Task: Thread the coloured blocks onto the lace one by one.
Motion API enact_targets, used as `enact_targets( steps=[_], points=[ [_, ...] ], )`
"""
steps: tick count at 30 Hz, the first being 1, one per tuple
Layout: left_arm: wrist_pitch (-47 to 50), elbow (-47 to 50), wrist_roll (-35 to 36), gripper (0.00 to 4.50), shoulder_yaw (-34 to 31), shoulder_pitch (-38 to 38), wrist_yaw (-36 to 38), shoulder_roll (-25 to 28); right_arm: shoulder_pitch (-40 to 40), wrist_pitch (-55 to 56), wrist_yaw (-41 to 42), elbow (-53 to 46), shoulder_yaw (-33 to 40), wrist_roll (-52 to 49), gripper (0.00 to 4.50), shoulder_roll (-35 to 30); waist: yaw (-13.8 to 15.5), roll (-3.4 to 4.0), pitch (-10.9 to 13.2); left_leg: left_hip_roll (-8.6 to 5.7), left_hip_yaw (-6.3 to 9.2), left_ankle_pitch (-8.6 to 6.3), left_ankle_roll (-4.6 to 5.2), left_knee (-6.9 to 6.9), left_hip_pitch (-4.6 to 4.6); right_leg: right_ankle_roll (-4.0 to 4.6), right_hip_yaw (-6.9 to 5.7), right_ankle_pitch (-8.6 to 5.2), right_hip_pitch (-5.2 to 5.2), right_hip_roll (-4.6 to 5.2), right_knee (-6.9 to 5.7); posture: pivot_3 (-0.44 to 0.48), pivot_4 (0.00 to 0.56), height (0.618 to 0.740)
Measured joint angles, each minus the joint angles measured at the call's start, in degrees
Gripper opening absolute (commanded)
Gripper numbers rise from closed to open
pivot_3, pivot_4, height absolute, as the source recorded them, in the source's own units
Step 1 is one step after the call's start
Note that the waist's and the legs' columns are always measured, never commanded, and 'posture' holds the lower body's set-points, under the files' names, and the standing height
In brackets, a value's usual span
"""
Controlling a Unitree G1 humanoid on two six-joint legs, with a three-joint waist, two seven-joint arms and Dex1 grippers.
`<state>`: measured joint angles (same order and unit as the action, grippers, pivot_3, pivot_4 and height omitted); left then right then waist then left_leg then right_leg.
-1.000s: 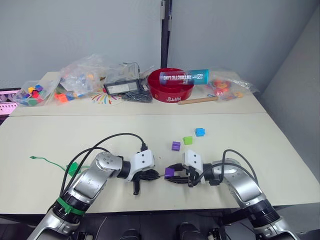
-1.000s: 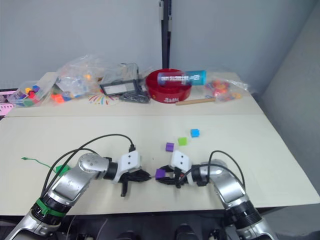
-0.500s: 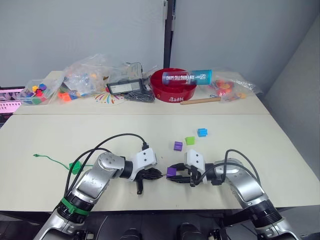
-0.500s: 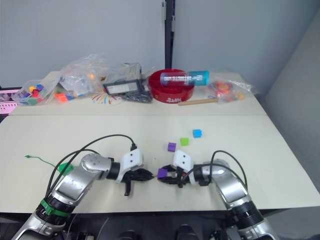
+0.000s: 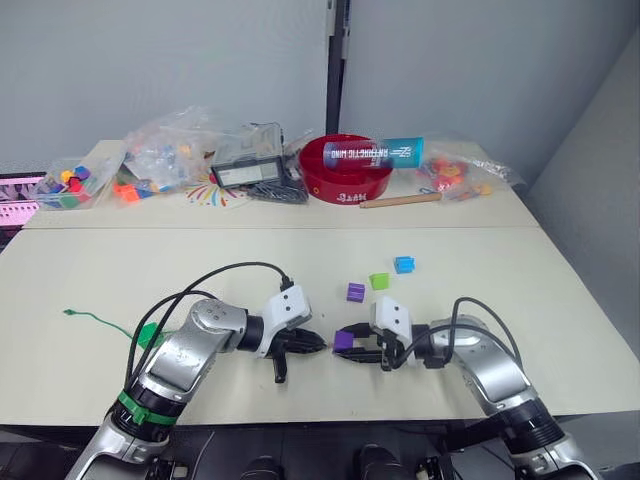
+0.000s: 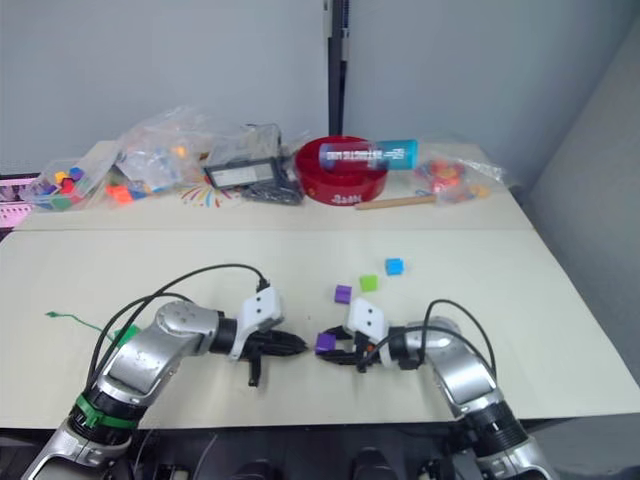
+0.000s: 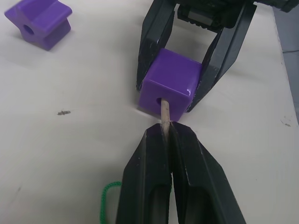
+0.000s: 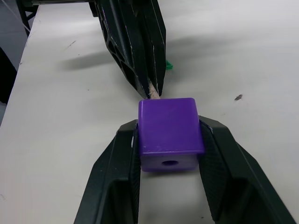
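Near the front edge of the pale tabletop (image 5: 120, 270), a purple plastic cube (image 7: 171, 80) is clamped by the right fingers (image 7: 230, 50) while the green cord's pale stiff tip (image 7: 164, 112), pinched between the left fingers (image 7: 145, 179), sits barely in the hole and could be knocked out by slight misalignment.

head stereo pair overlooking table (image 5: 560, 300), wrist cameras close-up

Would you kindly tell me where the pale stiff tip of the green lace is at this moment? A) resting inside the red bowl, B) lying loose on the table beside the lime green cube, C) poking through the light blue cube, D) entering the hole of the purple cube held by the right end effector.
D: the left end effector pinches the pale tip, which enters the hole of the purple plastic cube clamped by the right end effector.
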<state>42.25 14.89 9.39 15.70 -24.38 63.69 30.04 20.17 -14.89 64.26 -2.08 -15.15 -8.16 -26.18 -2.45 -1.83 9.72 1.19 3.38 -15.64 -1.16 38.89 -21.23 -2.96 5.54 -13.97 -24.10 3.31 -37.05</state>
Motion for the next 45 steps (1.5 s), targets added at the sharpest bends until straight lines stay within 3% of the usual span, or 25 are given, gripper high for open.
enact_targets(
  steps=[17, 23, 31, 34, 37, 41, 45],
  points=[
    [-0.5, 0.7, 0.3, 0.00, 1.6, 0.6, 0.0, 1.3, -0.3, -0.7, 0.1, -0.3, -1.2, 0.2, 1.18, -0.5, -0.2, 0.00, 0.0, 0.01, 0.00, 0.00, 0.00, -0.04, 0.04, 0.00, 0.00, 0.00, 0.01, -0.01, 0.01, 0.000, 0.150, 0.740],
    [-4.7, -0.3, 0.6, 0.00, 1.2, 2.5, 0.0, 1.3, -0.8, 0.1, -0.2, 0.3, -1.4, 0.3, 1.18, -0.4, -0.2, 0.00, 0.0, 0.01, -0.01, -0.01, 0.01, -0.04, 0.10, 0.00, 0.00, 0.00, 0.07, -0.01, 0.00, 0.000, 0.150, 0.740],
    [-9.5, -1.6, 2.7, 2.65, 1.3, 3.8, 1.9, -0.6, -0.4, -0.4, -0.9, 0.6, -1.9, 0.7, 1.18, -0.3, -0.2, -0.01, -0.1, 0.03, -0.01, 0.00, 0.01, -0.03, 0.31, 0.00, -0.01, -0.01, 0.35, -0.02, 0.03, 0.000, 0.150, 0.740],
    [-9.6, -1.6, 3.6, 3.63, 1.1, 4.1, 2.4, -0.4, -0.3, -0.9, -1.0, 1.0, -1.9, 0.7, 1.18, -0.5, -0.2, -0.01, -0.1, 0.03, -0.01, -0.01, 0.01, -0.08, 0.83, -0.03, -0.02, -0.03, 0.97, -0.02, 0.25, 0.000, 0.150, 0.740],
    [-9.9, -0.7, 5.5, 3.63, 0.1, 4.0, 3.0, 0.5, -0.1, -1.1, -1.1, 1.0, -2.1, 0.7, 1.18, -0.6, -0.3, -0.02, -0.1, 0.05, -0.03, -0.01, 0.02, -0.13, 0.99, -0.36, -0.02, -0.24, 1.09, -0.03, 0.28, 0.000, 0.150, 0.740],
    [-11.3, 0.6, 7.5, 3.63, 0.1, 3.4, 3.7, 0.8, 0.2, -1.3, -1.4, 1.0, -2.9, 0.7, 1.18, -0.4, -0.9, -0.02, -0.1, 0.12, -0.02, -0.02, 0.02, -0.19, 0.99, -0.12, -0.01, -0.13, 1.05, -0.10, 0.25, 0.000, 0.150, 0.740],
    [-13.2, -0.3, 8.7, 3.63, -2.2, 3.5, 5.2, 5.4, 0.5, -1.3, -1.8, 0.9, -3.6, 0.7, 1.18, -0.3, -1.5, -0.02, -0.1, 0.14, -0.02, -0.02, 0.03, -0.27, 0.99, -0.03, -0.02, -0.11, 1.01, -0.11, 0.25, 0.000, 0.150, 0.740]
  ],
)
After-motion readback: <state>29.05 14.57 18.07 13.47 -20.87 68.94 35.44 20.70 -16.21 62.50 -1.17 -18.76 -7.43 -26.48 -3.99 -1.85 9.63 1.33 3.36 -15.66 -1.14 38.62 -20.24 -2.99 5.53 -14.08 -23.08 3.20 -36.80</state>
